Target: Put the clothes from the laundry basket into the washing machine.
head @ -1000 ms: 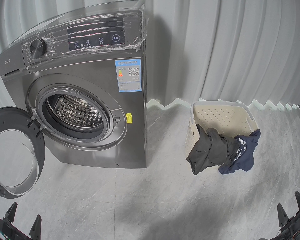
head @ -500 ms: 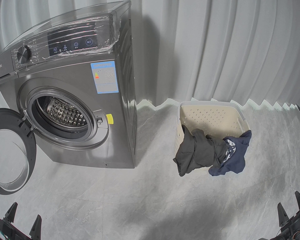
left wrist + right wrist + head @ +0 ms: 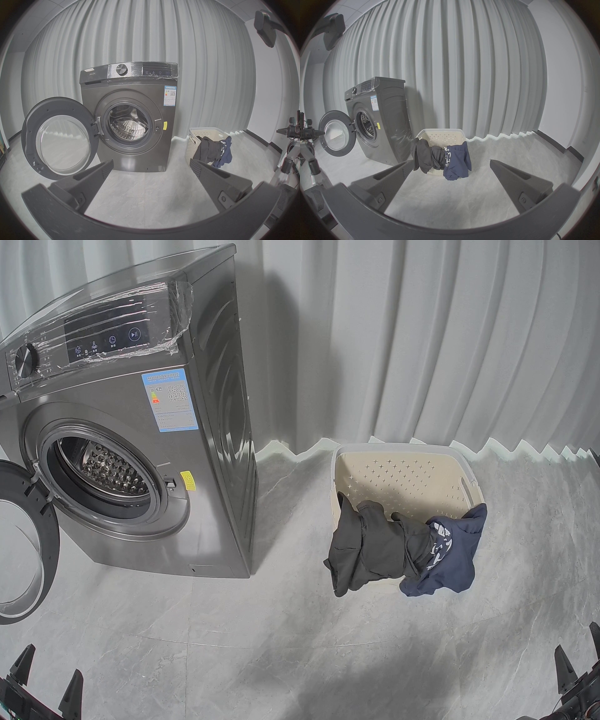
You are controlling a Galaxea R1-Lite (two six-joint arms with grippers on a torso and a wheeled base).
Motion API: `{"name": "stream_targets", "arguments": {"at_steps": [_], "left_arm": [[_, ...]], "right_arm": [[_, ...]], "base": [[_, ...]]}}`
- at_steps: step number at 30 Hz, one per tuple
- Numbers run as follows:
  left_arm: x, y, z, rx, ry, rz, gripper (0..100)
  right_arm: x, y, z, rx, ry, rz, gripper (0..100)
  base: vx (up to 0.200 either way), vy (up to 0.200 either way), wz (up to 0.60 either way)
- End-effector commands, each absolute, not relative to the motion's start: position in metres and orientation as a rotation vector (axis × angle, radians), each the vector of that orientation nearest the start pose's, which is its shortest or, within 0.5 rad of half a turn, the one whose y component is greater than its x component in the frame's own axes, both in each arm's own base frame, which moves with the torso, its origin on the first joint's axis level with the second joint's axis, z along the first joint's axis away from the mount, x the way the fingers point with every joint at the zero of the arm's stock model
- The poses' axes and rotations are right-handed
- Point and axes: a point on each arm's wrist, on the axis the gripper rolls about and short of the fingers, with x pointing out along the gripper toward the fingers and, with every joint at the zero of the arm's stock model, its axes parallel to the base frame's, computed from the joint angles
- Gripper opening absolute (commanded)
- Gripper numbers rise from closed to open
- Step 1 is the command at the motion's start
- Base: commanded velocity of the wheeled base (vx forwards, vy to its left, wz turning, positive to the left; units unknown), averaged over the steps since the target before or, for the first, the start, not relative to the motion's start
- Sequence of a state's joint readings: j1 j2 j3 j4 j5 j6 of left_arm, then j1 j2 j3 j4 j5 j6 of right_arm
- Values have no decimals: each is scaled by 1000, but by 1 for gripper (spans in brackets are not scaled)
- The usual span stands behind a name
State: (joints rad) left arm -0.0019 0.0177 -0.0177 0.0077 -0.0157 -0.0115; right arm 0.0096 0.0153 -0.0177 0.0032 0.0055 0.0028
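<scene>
- Whole head view swung over the last second, washing machine and laundry basket sliding toward the left of the frame together; read as the camera turning toward the basket, not as anything shifting on the floor.
- Machine at the left against the pale curtain; round door hanging fully open, steel drum bare, no clothes seen inside.
- Cream basket on the floor near the curtain, well apart to the machine's right; dark grey garment draped over its near rim, navy garment touching it on the right and spilling over the same rim.
- Low and near, spread wide with nothing held: left gripper, pointed at the machine's front.
- Equally wide and empty: right gripper, faced toward the basket and both garments, well short of them.
- Judged the very start of the job; nothing picked up yet, both garments left to move; basket now nearer mid-frame, probably setting up a first reach.
- Overlapping cloth likely to drag its neighbour along; worth gripping the bunched grey folds at the rim.
</scene>
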Motion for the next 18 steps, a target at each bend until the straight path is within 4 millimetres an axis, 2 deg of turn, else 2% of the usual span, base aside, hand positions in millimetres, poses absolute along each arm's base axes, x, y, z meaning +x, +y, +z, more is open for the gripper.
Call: {"name": "stream_targets", "arguments": {"at_steps": [1, 4, 16, 18], "left_arm": [[-23, 0, 75, -11, 6, -17, 100], [-23, 0, 75, -11, 6, -17, 100], [-23, 0, 75, -11, 6, -17, 100], [-23, 0, 75, -11, 6, -17, 100]], "right_arm": [[-23, 0, 76, 3, 6, 17, 100], [-23, 0, 76, 2, 6, 17, 100], [-23, 0, 76, 3, 6, 17, 100], [-23, 0, 76, 3, 6, 17, 100]], "base": [[0, 0, 0], [0, 0, 0], [0, -200, 0], [0, 0, 0]]}}
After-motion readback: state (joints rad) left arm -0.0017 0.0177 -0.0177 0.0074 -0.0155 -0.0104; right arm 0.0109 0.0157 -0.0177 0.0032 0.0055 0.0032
